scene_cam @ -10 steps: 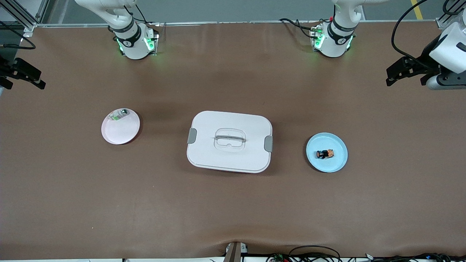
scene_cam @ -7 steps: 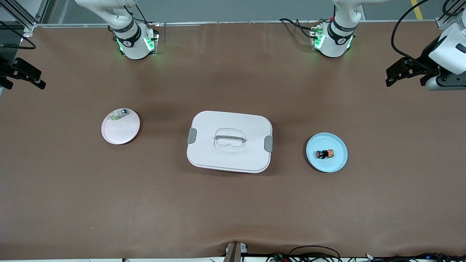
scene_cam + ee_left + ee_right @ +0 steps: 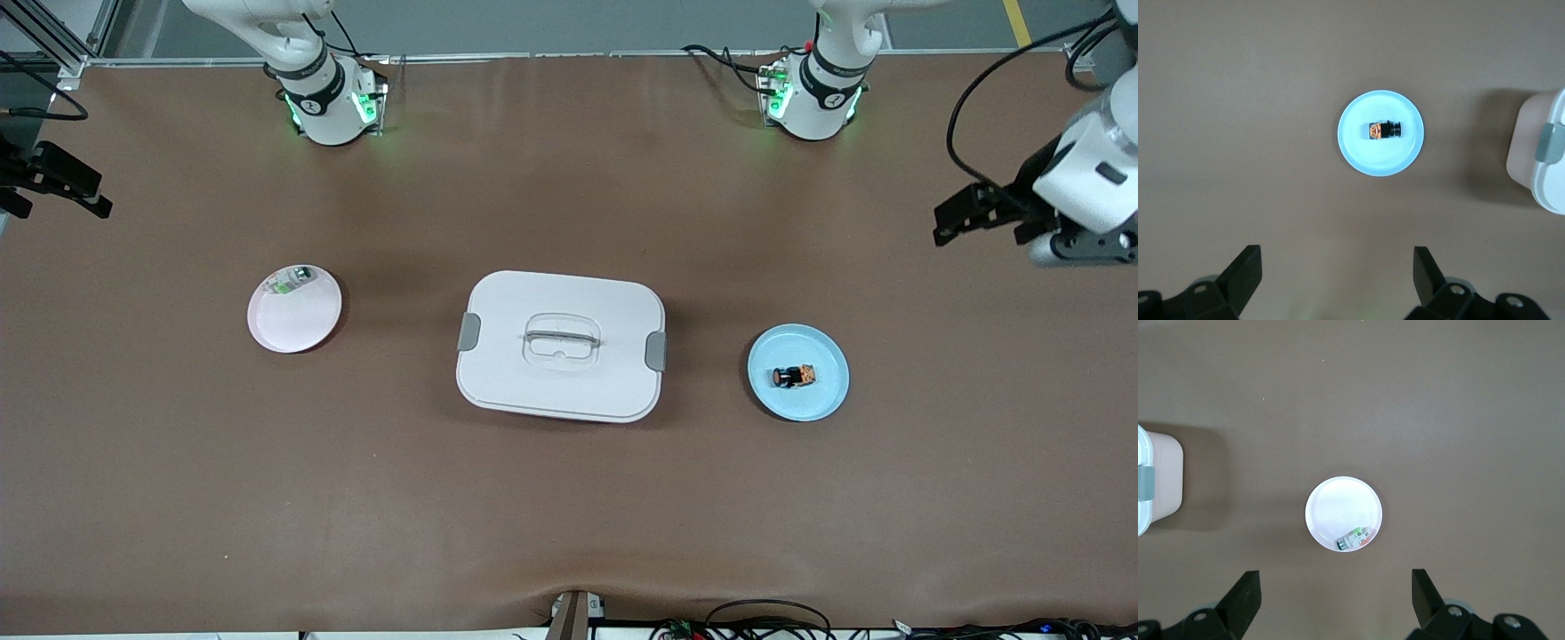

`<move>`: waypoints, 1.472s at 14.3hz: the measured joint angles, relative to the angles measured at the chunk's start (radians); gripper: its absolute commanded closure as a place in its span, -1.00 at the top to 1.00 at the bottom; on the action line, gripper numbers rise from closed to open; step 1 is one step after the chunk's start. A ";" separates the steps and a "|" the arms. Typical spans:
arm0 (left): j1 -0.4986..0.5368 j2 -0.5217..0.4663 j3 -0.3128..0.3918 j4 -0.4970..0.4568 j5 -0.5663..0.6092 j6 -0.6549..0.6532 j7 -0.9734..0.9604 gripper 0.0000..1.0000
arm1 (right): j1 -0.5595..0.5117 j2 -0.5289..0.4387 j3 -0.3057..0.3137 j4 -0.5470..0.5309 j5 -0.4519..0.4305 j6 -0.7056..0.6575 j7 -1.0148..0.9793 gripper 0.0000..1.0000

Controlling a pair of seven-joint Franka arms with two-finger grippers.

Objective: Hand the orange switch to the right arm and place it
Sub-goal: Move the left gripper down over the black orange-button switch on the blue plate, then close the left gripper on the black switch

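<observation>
Two grippers, both with jaws spread wide and nothing in them. My left gripper (image 3: 956, 220) hangs high over the bare table at the left arm's end, near the edge of the front view. My right gripper (image 3: 67, 191) waits over the table at the right arm's end.

Switch (image 3: 794, 377) lies on its side in the blue plate (image 3: 822, 398), roughly mid-plate, untouched. The plate sits beside the white box (image 3: 560, 345), toward the left arm's end, apart from it.

Key relation: the switch is well apart from the left gripper, nearer the front camera and toward the table's middle. In the left wrist view the switch (image 3: 1384, 130) shows ahead of the spread fingers (image 3: 1245, 273), not between them, so I judge the gripper must travel over the plate (image 3: 1365, 157) before any descent. Its long axis runs along the table's length, black end toward the box, orange-copper end toward the left arm's end. Left arm is clearly the nearer one, so the pick falls to it.

Pink plate (image 3: 298, 324) with a small clear-and-green part (image 3: 292, 280) lies beside the box toward the right arm's end; the right wrist view shows it ahead of that gripper's fingers (image 3: 1245, 593).

My read: no grasp yet, handover not begun.
</observation>
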 measured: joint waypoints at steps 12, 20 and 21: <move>-0.062 0.148 -0.013 -0.408 0.000 0.627 -0.159 1.00 | 0.000 0.000 0.001 0.000 0.000 0.000 0.000 1.00; -0.075 0.232 -0.014 -0.578 0.000 0.884 -0.159 1.00 | 0.007 0.000 0.004 0.000 0.000 0.003 0.000 1.00; -0.080 0.247 -0.014 -0.582 0.000 0.906 -0.159 1.00 | 0.007 0.000 0.004 0.000 0.000 0.003 0.000 1.00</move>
